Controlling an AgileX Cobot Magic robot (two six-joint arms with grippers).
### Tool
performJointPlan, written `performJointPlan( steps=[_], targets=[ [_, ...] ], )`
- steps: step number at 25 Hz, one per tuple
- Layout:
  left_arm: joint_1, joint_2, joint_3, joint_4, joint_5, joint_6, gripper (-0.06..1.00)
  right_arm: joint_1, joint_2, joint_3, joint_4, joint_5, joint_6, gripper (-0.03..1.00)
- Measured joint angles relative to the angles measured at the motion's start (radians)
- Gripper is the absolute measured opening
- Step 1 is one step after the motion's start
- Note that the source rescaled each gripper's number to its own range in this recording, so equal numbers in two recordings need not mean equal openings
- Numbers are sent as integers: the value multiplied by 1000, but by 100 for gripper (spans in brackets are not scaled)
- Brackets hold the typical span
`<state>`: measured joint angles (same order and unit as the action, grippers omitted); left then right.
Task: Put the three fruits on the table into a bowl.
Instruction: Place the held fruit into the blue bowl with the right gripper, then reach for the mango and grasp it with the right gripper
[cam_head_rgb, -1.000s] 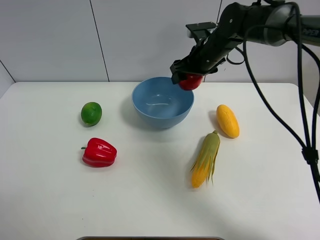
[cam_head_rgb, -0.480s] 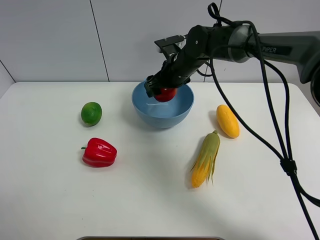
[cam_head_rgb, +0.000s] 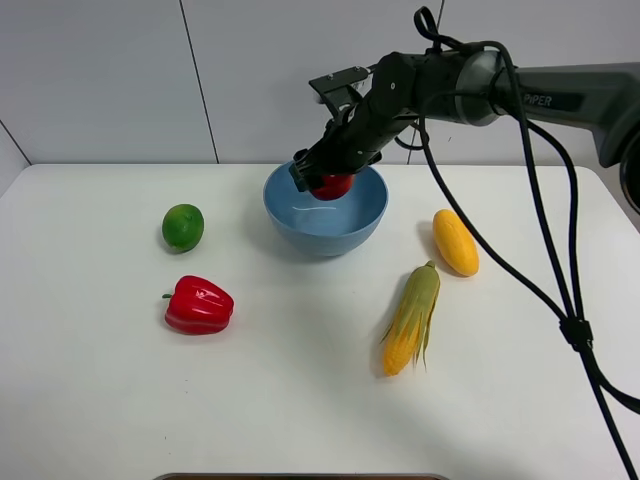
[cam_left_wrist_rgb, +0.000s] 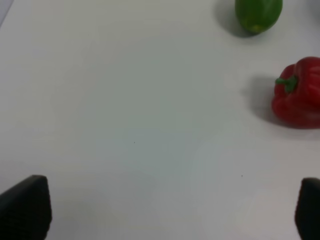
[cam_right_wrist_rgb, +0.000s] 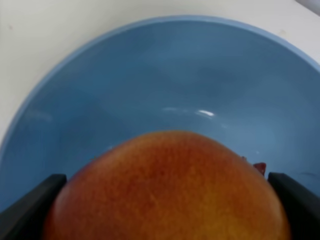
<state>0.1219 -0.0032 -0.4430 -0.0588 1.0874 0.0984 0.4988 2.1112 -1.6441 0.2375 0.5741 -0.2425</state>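
White counter (cam_head_rgb: 300, 400): right jaws, clamped on the red fruit (cam_head_rgb: 333, 187), hang over the bowl (cam_head_rgb: 325, 236), mango (cam_head_rgb: 455, 241) and corn (cam_head_rgb: 411, 318) well apart. Lime (cam_head_rgb: 183, 227) and pepper (cam_head_rgb: 199, 305) lie ahead of the parted left jaws.

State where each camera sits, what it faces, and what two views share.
Exterior high: mounted high, looking down on the table; right arm over the bowl.
Left wrist: above the table, facing down; open left gripper shows.
Right wrist: looks into the bowl past the apple in the right gripper.
Shared: lime and pepper, exterior and left wrist.
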Motion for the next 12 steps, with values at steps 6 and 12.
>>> performJointPlan(
  steps=[6, 12],
  targets=[
    [0, 0, 0, 0, 0, 0, 100, 0, 0, 0, -42, 4, 53, 63],
    [0, 0, 0, 0, 0, 0, 100, 0, -17, -1, -48, 53, 71, 64]
  ],
)
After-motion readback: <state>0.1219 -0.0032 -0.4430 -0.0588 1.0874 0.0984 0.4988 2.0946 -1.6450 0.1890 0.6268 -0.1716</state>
